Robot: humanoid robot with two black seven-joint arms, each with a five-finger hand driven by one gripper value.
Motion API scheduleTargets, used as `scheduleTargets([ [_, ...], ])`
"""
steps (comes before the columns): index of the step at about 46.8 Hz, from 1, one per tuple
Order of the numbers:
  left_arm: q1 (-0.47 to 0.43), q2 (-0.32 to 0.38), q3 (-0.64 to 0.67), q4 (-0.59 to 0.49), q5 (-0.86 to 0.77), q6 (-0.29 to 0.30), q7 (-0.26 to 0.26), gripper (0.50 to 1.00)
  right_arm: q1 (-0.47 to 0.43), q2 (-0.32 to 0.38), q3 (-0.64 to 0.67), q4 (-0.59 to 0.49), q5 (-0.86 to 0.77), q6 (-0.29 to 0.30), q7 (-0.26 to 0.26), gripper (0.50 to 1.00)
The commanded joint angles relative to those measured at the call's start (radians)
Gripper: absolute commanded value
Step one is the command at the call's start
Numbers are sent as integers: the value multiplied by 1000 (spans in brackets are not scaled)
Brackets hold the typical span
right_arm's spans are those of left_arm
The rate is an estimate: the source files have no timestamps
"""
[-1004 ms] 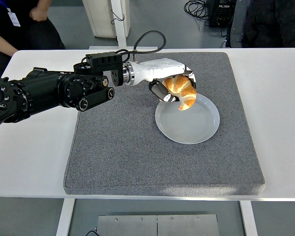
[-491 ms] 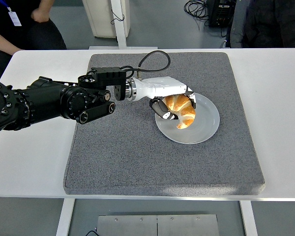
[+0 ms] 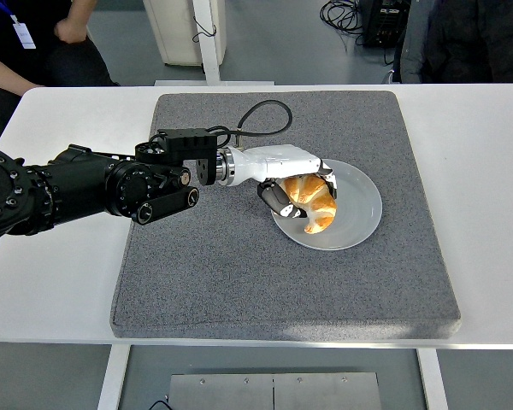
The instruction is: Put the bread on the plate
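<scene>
Left hand (image 3: 297,183) covers the upper end of the bread (image 3: 315,203) and the plate's (image 3: 359,213) far-left rim, so contact between bread and plate underneath can't be told; the left arm (image 3: 85,186) is cut by the left edge. A person (image 3: 34,43) at top left is cropped by the top and left edges, only a torso, forearm and a badge too small to read, and a dark figure (image 3: 479,38) at top right is cut by the frame too. The worktop (image 3: 60,282) runs off both sides, its legs mostly hidden below the near edge, and the cables (image 3: 342,13) at top are too small to sort out.
</scene>
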Motion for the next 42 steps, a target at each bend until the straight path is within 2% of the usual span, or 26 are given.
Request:
scheduleTargets([
  [1, 2, 0, 0, 1, -1, 0, 0, 500, 0, 0, 0, 0, 0, 1, 0, 1000],
  [24, 31, 0, -3, 2, -13, 3, 0, 505, 0, 0, 0, 0, 0, 0, 0, 1000],
  [27, 31, 0, -3, 2, -16, 3, 0, 578, 0, 0, 0, 0, 0, 0, 0, 1000],
  [32, 33, 0, -5, 2, -18, 3, 0, 655, 0, 0, 0, 0, 0, 0, 0, 1000],
  [40, 50, 0, -36, 4, -18, 3, 0, 751, 0, 0, 0, 0, 0, 0, 0, 1000],
  [42, 51, 0, -40, 5, -18, 1, 0, 760, 0, 0, 0, 0, 0, 0, 0, 1000],
])
